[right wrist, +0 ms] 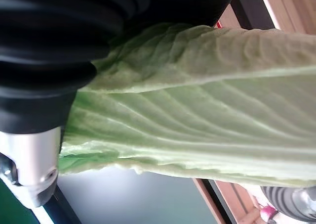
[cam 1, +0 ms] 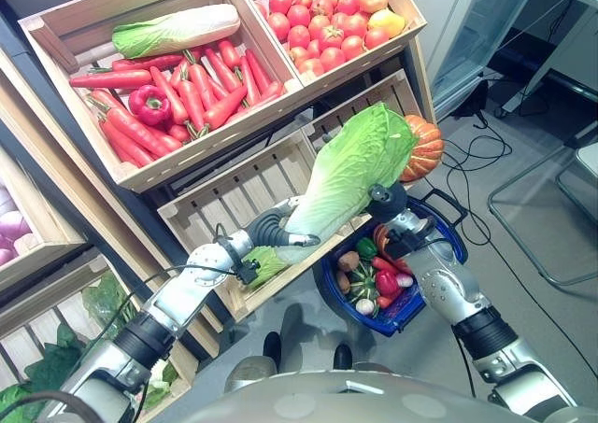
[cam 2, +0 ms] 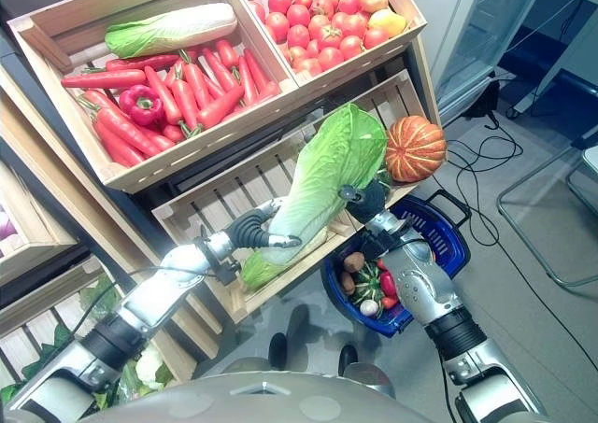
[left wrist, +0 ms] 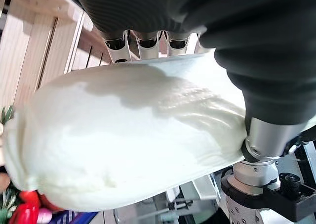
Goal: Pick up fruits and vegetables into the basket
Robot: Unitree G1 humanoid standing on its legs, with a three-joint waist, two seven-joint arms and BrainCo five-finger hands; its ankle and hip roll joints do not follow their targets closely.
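Wooden crates [cam 1: 234, 194] behind. Blue basket [cam 1: 447, 255] below right, part full of veg. Cabbage [cam 1: 341, 176] held in air over crate edge, just left of basket; long axis slants, white base low-left, leafy top up-right. Left hand [cam 1: 271, 229] fingers curled round base. Right hand [cam 1: 388, 202] against leafy end, grip cannot tell. Basket lies right of and below cabbage.

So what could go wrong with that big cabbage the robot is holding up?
The cabbage is long and held between the left hand and the right hand, so it might slip and fall. The blue basket already holds vegetables, so the cabbage may not fit and could tip out.
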